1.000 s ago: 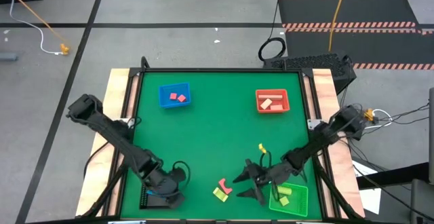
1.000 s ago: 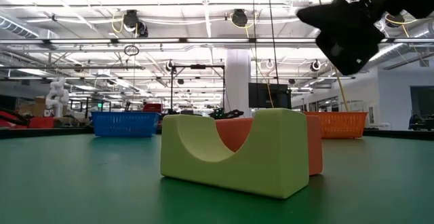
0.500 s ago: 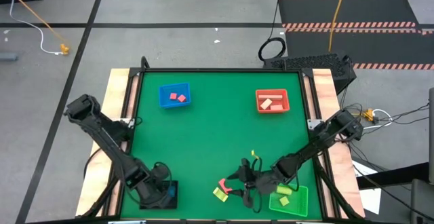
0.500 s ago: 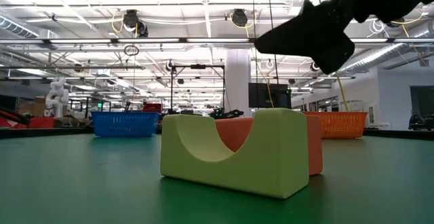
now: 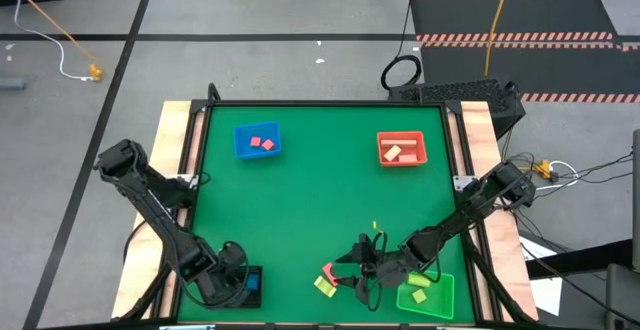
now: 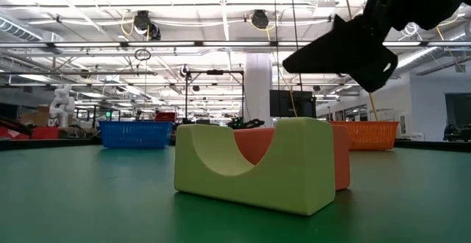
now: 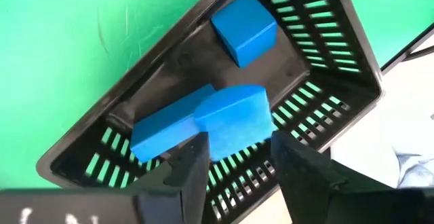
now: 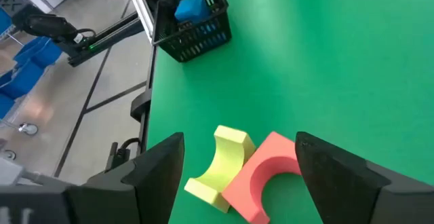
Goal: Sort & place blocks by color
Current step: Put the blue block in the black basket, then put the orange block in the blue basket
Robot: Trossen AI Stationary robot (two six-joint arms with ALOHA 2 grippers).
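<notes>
In the low view the yellow arch block (image 6: 254, 166) hides most of the pink-red block (image 6: 294, 155) behind it, the right end effector (image 6: 346, 51) is cut off by the top edge, and tray contents overhead are too small to identify.

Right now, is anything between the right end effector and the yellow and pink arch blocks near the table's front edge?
Nothing visible. The right end effector hovers open just above the yellow arch block and the pink arch block, which touch each other on the green table. Only bare mat lies around them.
</notes>
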